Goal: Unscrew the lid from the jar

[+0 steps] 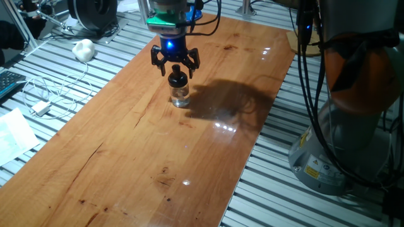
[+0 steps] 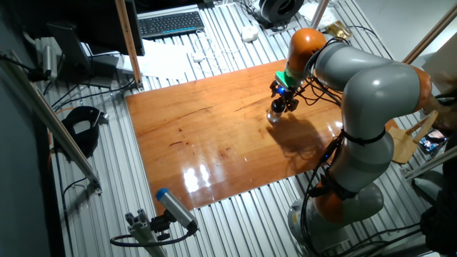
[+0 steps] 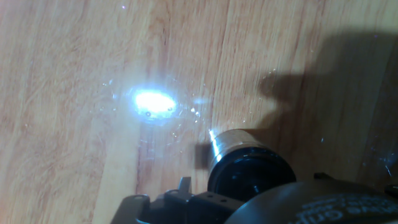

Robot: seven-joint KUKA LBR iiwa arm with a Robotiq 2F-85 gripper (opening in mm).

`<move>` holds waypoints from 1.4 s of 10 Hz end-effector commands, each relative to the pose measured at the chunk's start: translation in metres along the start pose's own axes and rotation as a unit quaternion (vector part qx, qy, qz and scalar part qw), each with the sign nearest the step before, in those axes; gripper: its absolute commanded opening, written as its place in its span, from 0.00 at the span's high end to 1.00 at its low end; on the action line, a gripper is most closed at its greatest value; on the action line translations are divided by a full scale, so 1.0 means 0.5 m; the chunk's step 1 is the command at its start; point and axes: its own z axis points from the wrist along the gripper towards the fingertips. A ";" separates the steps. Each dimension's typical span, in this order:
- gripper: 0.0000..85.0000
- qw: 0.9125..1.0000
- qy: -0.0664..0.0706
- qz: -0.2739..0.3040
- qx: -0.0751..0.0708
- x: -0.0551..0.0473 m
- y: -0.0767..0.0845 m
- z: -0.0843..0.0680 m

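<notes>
Clear glass jar (image 1: 180, 96), upright on wooden tabletop (image 1: 158, 145); black lid (image 1: 177, 78) on; gripper (image 1: 175, 68) poised directly above for twisting, fingers spread, grasping nothing.

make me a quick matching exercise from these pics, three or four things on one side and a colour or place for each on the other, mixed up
Things:
1. lid
2. jar
3. gripper
4. table

Descriptions:
A. clear glass, standing upright on the wood
B. reddish-brown wood with glare spots
C. black cap on top of the jar
D. directly above the jar, fingers spread on either side of the lid

Pairs: 1-C, 2-A, 3-D, 4-B
</notes>
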 end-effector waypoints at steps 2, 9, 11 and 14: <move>0.00 1.000 0.001 0.001 0.000 0.001 -0.001 0.002; 0.00 1.000 -0.009 -0.004 0.003 0.008 -0.003 0.011; 0.00 1.000 -0.010 -0.009 0.006 0.008 -0.003 0.011; 0.20 1.000 -0.012 -0.016 0.008 0.008 -0.002 0.013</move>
